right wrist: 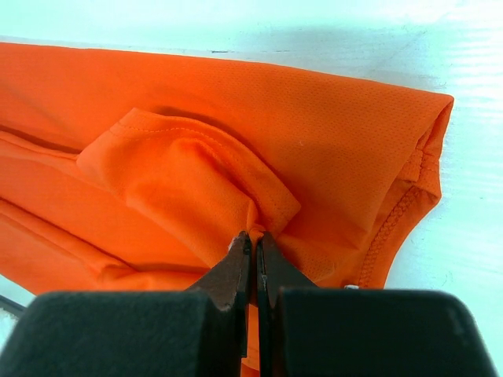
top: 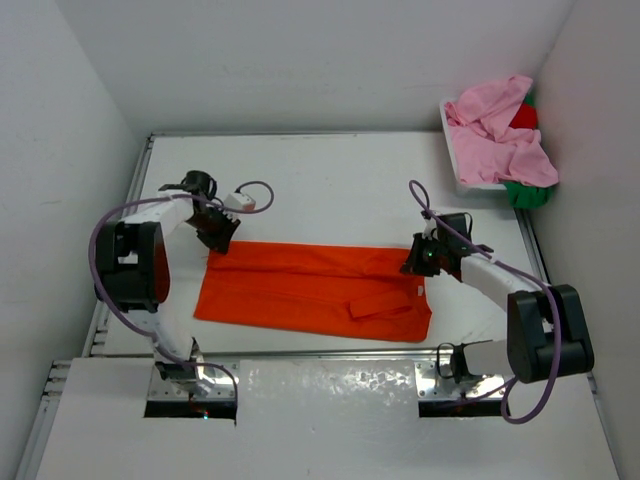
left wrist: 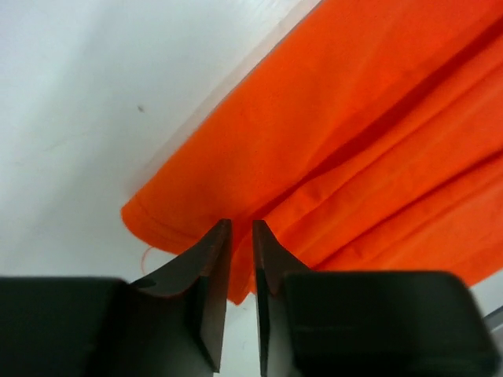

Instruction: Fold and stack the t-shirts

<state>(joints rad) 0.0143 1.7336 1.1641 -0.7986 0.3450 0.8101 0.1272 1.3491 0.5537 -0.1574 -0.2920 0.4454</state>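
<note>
While the right gripper pinches the orange t-shirt, the left gripper — jaws slightly parted — sits at its corner

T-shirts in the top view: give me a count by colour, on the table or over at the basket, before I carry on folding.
orange t-shirt: 1, flat on the table
pink t-shirt: 1, heaped on the basket
red t-shirt: 1, mostly hidden by the pink one
green t-shirt: 1, mostly hidden too
Total: 4
</note>
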